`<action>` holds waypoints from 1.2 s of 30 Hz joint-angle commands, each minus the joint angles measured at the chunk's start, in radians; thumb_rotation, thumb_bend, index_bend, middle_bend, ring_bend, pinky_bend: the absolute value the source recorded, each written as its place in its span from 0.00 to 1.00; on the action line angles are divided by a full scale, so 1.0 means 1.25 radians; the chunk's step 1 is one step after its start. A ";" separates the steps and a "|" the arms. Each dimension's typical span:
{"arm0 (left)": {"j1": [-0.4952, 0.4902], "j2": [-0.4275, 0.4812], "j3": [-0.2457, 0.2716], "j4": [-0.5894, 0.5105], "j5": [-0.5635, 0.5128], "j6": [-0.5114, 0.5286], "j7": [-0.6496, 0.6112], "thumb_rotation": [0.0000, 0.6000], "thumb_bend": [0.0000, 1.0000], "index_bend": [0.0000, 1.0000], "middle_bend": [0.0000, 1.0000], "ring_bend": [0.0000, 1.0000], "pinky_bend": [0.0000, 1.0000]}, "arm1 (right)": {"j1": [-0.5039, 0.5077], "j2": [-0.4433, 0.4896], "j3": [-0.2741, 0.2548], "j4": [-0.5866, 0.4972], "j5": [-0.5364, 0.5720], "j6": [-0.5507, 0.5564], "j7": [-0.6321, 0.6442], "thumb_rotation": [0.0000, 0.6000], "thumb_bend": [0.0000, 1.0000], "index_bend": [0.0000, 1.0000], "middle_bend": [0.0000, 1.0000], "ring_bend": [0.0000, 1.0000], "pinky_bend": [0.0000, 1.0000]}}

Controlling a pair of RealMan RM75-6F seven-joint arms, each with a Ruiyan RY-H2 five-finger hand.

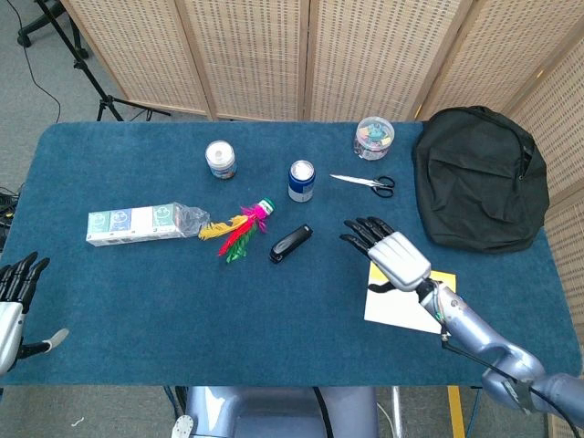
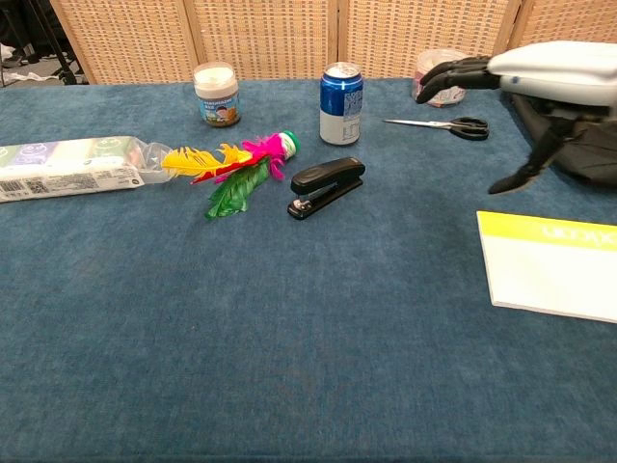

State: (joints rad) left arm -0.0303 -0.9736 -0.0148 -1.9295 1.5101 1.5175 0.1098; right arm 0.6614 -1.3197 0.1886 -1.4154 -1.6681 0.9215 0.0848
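Right hand (image 1: pixel 394 255) hovering palm-down, fingers spread, holding nothing, centre-right of head view, above notepad (image 1: pixel 415 306) corner. Nearest target looks like black stapler (image 1: pixel 291 243), mid-frame, just beside feather shuttlecock (image 1: pixel 239 228). Tip: approach from above, grab stapler across narrow sides, stay off feathers. Left hand (image 1: pixel 13 301) lower-left edge, fingers apart, empty.

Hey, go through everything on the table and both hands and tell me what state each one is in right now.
Right hand: open, above the table, holding nothing.
Left hand: open, over the table's near left corner.
Stapler: closed, lying flat.
Scissors: closed, flat.
Can: upright.
Small jar: upright, lid on.
Clear tub: lid on.
Backpack: lying flat.
Notepad: closed, flat.
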 commanded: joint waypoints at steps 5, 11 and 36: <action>-0.010 0.001 -0.016 -0.002 -0.051 -0.022 0.002 1.00 0.00 0.00 0.00 0.00 0.00 | 0.137 -0.183 0.035 0.209 0.072 -0.107 0.034 1.00 0.16 0.18 0.11 0.07 0.13; -0.031 0.004 -0.037 0.006 -0.107 -0.059 -0.005 1.00 0.00 0.00 0.00 0.00 0.00 | 0.230 -0.289 0.039 0.343 0.083 -0.157 0.025 1.00 0.28 0.20 0.13 0.09 0.16; -0.045 0.014 -0.042 0.013 -0.135 -0.083 -0.032 1.00 0.00 0.00 0.00 0.00 0.00 | 0.302 -0.413 -0.004 0.534 0.127 -0.151 0.096 1.00 0.70 0.57 0.49 0.27 0.18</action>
State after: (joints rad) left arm -0.0864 -0.9565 -0.0679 -1.9133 1.3401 1.4131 0.0711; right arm 1.0423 -1.8391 0.1848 -0.7441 -1.5115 0.7273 0.2047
